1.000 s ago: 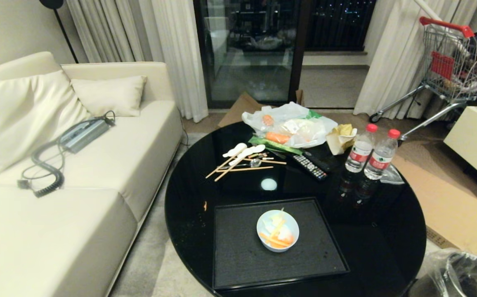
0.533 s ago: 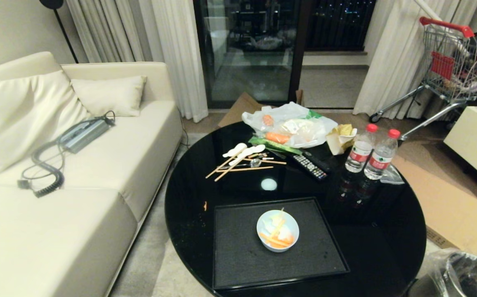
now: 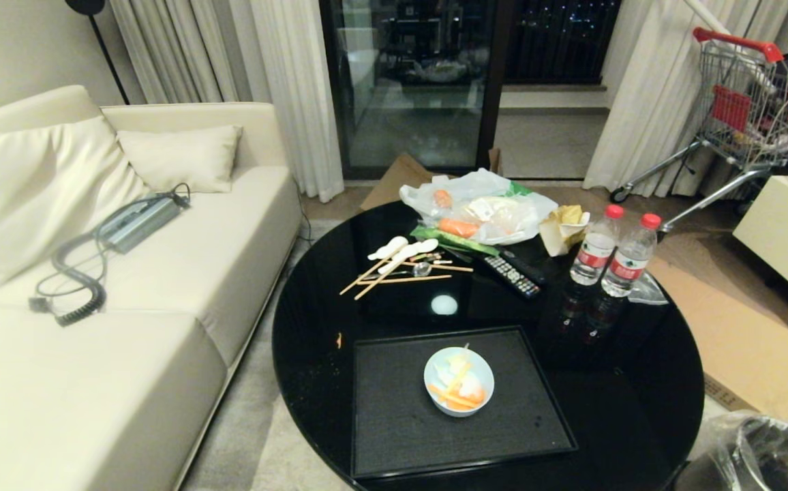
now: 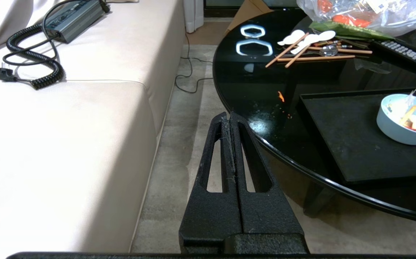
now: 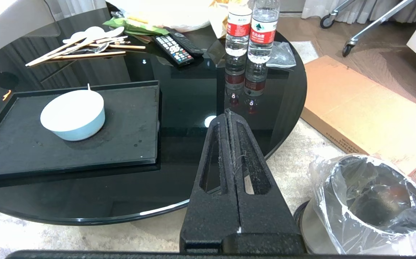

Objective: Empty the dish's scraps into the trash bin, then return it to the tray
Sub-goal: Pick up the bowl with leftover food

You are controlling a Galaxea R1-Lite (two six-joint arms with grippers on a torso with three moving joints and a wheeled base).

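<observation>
The pale blue dish (image 3: 459, 381) sits upright on the black tray (image 3: 394, 416), with orange and pale scraps (image 3: 461, 389) inside it. The same dish (image 5: 73, 115) and tray (image 5: 129, 133) show in the right wrist view, and the dish (image 4: 407, 118) in the left wrist view. The metal trash bin (image 3: 769, 453) with its clear bag stands on the floor at the table's near right, also seen as the bin (image 5: 370, 205) beside my right gripper (image 5: 228, 114). That gripper is shut and empty, near the table's right edge. My left gripper (image 4: 229, 116) is shut and empty, by the table's left edge. Neither arm appears in the head view.
On the round black table (image 3: 639, 409): two water bottles (image 3: 612, 256), a remote (image 3: 513, 275), chopsticks and white spoons (image 3: 397, 262), a bag with carrots (image 3: 479, 208). A cream sofa (image 3: 114, 286) stands left, flat cardboard (image 3: 741, 341) right, a shopping cart (image 3: 755, 109) behind.
</observation>
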